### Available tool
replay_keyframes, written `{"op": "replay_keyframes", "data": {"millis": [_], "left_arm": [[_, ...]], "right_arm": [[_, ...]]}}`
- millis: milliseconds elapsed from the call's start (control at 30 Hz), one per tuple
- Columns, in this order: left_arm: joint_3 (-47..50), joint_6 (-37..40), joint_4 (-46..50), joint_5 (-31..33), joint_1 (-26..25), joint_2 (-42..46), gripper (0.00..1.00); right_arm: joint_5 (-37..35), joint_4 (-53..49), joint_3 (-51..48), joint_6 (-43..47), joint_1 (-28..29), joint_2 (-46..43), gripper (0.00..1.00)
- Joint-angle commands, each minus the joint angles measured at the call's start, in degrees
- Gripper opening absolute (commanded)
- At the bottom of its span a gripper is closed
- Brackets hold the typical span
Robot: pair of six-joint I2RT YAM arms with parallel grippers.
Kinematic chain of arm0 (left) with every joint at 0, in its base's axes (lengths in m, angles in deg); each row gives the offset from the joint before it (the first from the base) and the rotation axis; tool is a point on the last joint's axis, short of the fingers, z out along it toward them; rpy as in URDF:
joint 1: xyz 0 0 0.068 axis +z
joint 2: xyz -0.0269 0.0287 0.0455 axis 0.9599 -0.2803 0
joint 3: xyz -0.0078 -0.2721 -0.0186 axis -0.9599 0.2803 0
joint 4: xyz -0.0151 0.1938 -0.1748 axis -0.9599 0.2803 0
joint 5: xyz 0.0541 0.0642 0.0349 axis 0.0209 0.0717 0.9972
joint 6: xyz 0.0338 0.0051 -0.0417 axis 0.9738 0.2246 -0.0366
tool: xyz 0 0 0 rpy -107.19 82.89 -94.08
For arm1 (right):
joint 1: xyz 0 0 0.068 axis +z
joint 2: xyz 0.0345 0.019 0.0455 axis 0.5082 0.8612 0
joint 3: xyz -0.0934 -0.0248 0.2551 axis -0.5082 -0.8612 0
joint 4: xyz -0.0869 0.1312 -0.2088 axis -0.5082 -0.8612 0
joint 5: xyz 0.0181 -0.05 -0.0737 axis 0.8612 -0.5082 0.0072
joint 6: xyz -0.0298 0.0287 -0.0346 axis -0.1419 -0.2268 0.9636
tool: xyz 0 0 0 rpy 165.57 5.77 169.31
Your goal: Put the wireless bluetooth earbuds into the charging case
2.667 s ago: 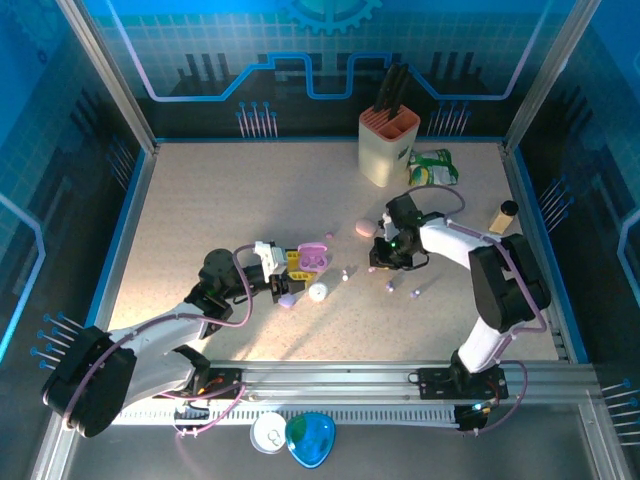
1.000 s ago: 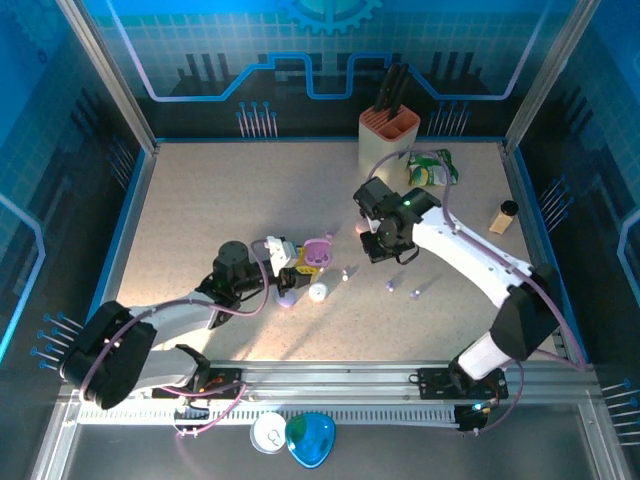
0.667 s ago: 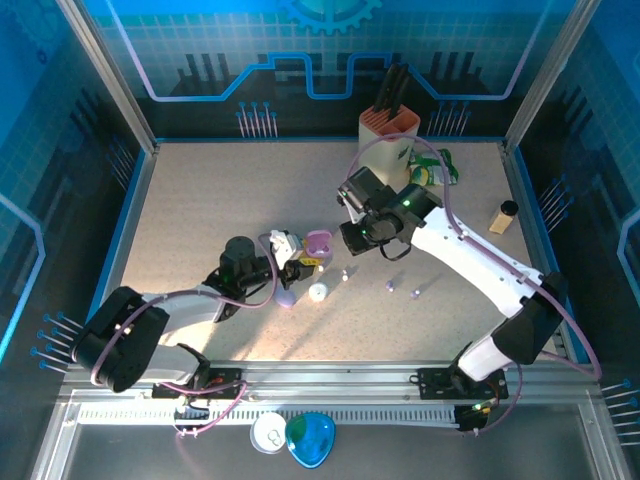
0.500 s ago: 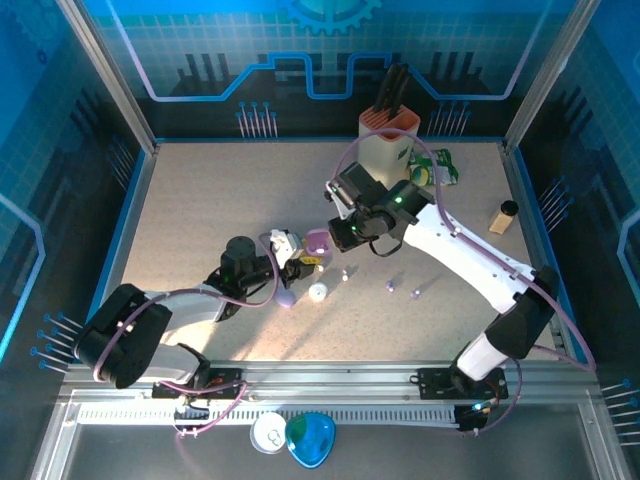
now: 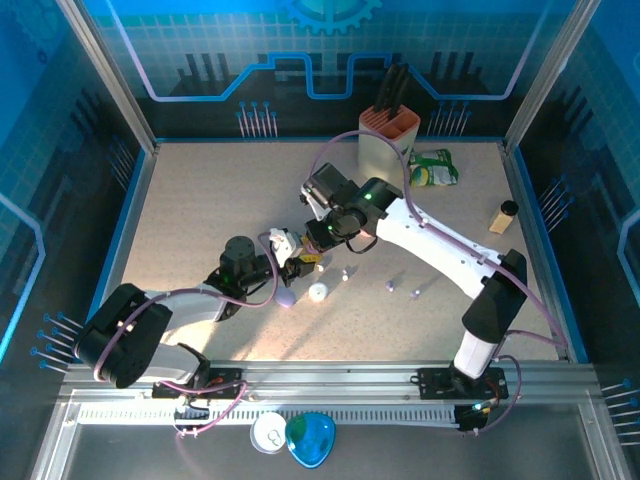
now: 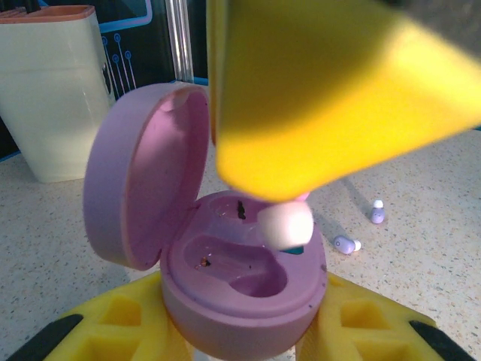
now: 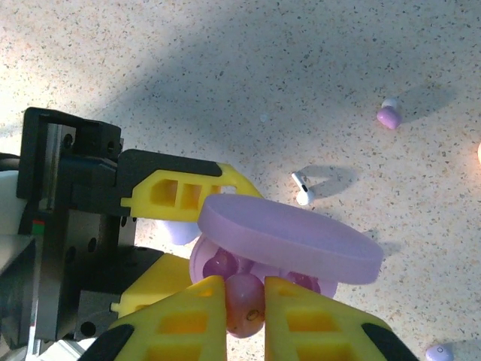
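My left gripper [image 6: 244, 335] is shut on the base of an open lilac-pink charging case [image 6: 225, 289], whose lid [image 6: 139, 184] stands up on the left. Both wells of the case look empty. My right gripper [image 7: 244, 310] is shut on a pink earbud [image 7: 245, 299], which hangs just over the case's right well as a pale earbud [image 6: 286, 226]. From above, the right gripper [image 5: 316, 240] covers the case, with the left gripper [image 5: 301, 260] beside it. Loose earbuds lie on the table: a white stemmed one [image 7: 302, 188], a lilac one [image 7: 388, 116] and others [image 5: 389, 287] [image 5: 415, 293].
A white case [image 5: 318, 292] and a lilac case [image 5: 286, 299] lie just near of the grippers. A knife block [image 5: 388, 145], a green packet [image 5: 435, 168] and a small bottle [image 5: 503, 215] stand at the back right. A blue lid [image 5: 310, 438] lies below the rail.
My right arm has swung left across the table with the earbud and now hovers over the open case. My left gripper has edged toward the back, still holding the case.
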Motion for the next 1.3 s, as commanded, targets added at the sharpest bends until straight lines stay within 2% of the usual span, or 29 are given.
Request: {"op": "replay_keyframes", "data": {"millis": [0, 567, 833, 1067, 1267], "left_arm": [[-1.26, -0.45, -2.24, 0.10, 0.25, -0.15, 0.25], [-1.33, -1.16, -2.12, -0.02, 0.32, 0.03, 0.25], [-1.25, -1.42, -2.84, 0.01, 0.27, -0.48, 0.25], [-0.99, -1.87, -4.02, 0.06, 0.33, -1.28, 0.25], [0.60, -2.72, -5.59, 0.81, 1.28, -0.76, 0.24]], "right_arm": [[1.18, 0.56, 1.86, 0.74, 0.73, 1.41, 0.16], [1.79, 1.88, 1.22, 0.25, 0.73, 3.21, 0.17], [1.78, 1.88, 1.04, -0.24, 0.81, 1.75, 0.30], [1.92, 2.53, 0.27, -0.50, 0.74, -0.37, 0.33], [1.60, 7.42, -5.85, -0.49, 0.74, -7.97, 0.43]]}}
